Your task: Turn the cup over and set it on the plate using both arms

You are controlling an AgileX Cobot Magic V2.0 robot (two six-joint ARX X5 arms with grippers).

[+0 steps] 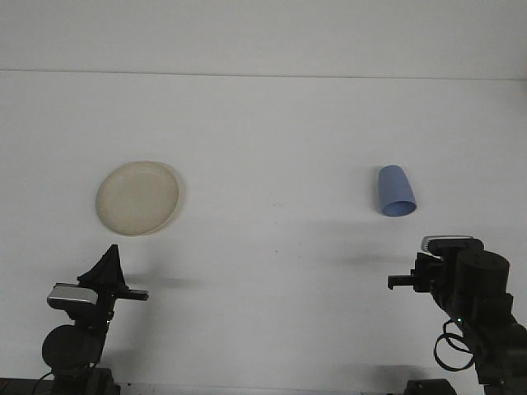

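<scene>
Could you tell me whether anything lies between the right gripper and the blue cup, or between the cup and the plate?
Nothing visible does. The blue cup lies on its side on bare white table, just ahead of the right gripper. The stretch of table from the cup across to the plate on the left holds nothing either.
</scene>
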